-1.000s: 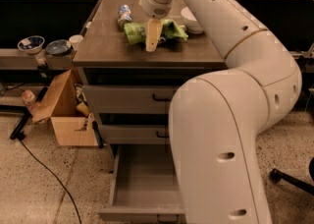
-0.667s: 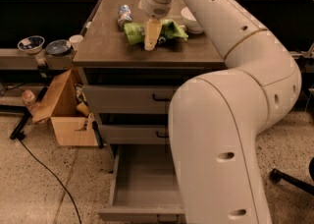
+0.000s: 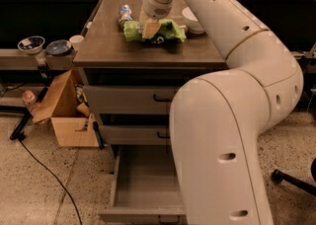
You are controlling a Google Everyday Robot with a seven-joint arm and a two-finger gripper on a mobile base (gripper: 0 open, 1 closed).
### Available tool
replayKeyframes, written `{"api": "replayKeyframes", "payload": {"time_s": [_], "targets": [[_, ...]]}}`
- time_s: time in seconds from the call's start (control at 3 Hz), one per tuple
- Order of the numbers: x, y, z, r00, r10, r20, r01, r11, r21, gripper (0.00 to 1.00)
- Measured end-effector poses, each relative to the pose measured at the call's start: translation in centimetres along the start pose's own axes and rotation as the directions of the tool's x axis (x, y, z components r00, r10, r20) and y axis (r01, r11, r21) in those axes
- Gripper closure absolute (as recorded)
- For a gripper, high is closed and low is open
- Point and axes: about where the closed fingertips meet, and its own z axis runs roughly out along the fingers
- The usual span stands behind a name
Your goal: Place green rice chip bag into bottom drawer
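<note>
Well, over on the left an open brown cardboard box (image 3: 64,115) sits on the floor beside the grey cabinet. Up on the brown wooden cabinet top (image 3: 106,46) stands a small printed can (image 3: 124,14), and just beside it lies the crumpled bright green rice chip bag (image 3: 171,31). The robot's gripper (image 3: 150,29) is right down on the middle of the bag, touching it, but I cannot tell if it is open or has hold of the bag. A little white bowl (image 3: 192,20) sits just to the right of the bag. Down low, the deep grey bottom drawer (image 3: 143,184) is pulled out, and the big white robot arm (image 3: 232,120) hides its right side. I think this is the grabbing step. Next the gripper needs a good firm hold on the bag. Then it should lift the bag up past the can and the bowl, bring it out over the front edge, and lower it into the open drawer.
</note>
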Motion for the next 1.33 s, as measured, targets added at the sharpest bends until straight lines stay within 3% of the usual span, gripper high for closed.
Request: {"api": "replayKeyframes", "payload": {"time_s": [0.67, 1.33], "targets": [[0.00, 0.00, 0.00, 1.000, 0.000, 0.000, 0.000, 1.0000, 0.000, 1.00], [-0.12, 0.03, 0.37, 1.000, -0.004, 0.025, 0.004, 1.0000, -0.003, 1.00]]}}
